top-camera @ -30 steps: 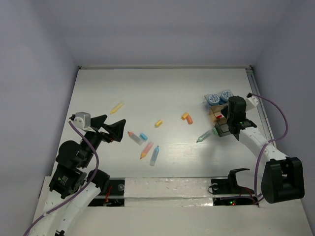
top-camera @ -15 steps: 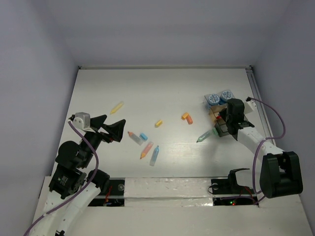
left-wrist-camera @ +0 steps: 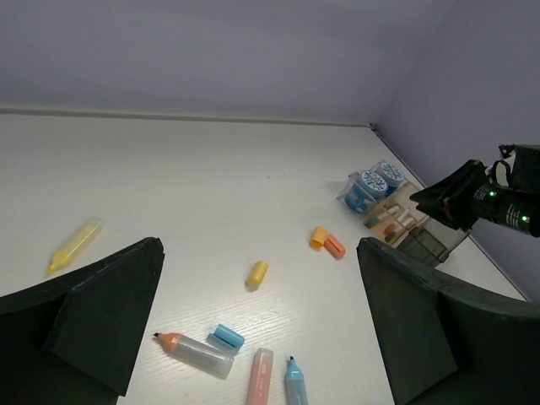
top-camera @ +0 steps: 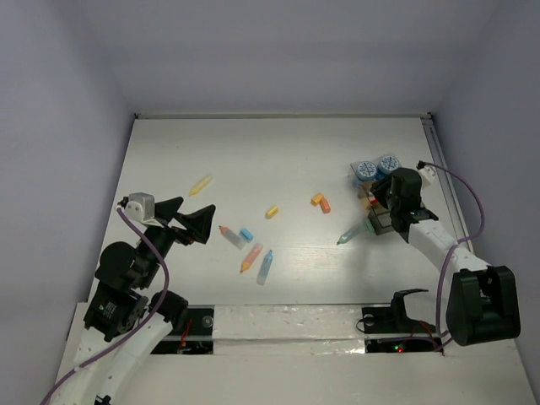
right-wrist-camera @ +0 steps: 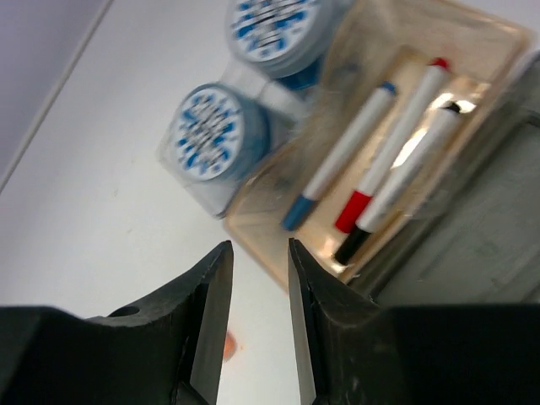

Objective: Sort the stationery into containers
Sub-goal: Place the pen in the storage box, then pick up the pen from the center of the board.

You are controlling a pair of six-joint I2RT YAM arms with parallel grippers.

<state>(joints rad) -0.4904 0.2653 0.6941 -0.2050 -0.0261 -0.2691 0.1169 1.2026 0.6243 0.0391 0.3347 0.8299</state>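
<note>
A: Largest item first. What is listed?

B: One white table (top-camera: pixel 278 152), enclosed by pale walls on three sides. Two arms are bolted at its near edge.

A: And the grippers?

B: The left gripper (top-camera: pixel 196 213) is held above the table's left side, jaws spread wide, nothing caught between them. The right gripper (right-wrist-camera: pixel 256 253) is held low at the right side, just beside the containers. Its jaws are parted by a narrow gap and nothing is gripped.

A: Containers?

B: Two are made out clearly, touching side by side: a tan tray (right-wrist-camera: pixel 485 55) and a grey tray (right-wrist-camera: pixel 472 253). Three slim markers (right-wrist-camera: pixel 396 143) are laid in the tan tray, tipped blue, red and black. From above, the group is partly covered by the right arm's wrist (top-camera: pixel 403 187).

A: Anything crowding them?

B: Two round blue-and-white pots (right-wrist-camera: pixel 219 131) are set against the tan tray's far side. A green pen (top-camera: pixel 350 234) is found on the table just left of the trays.

A: The loose stock?

B: Ahead of the left gripper, four pens are recorded: an orange-tipped clear pen (top-camera: pixel 229 236), an orange pen (top-camera: pixel 251 257), a light-blue pen (top-camera: pixel 266 266), and, farther back and apart, a yellow pen (top-camera: pixel 201 184). Smaller still: a blue stub (top-camera: pixel 246 234) just beside the clear pen, a yellow stub (top-camera: pixel 272 211) at mid-table, and two orange stubs (top-camera: pixel 321 202) touching each other, between the yellow stub and the trays.
</note>
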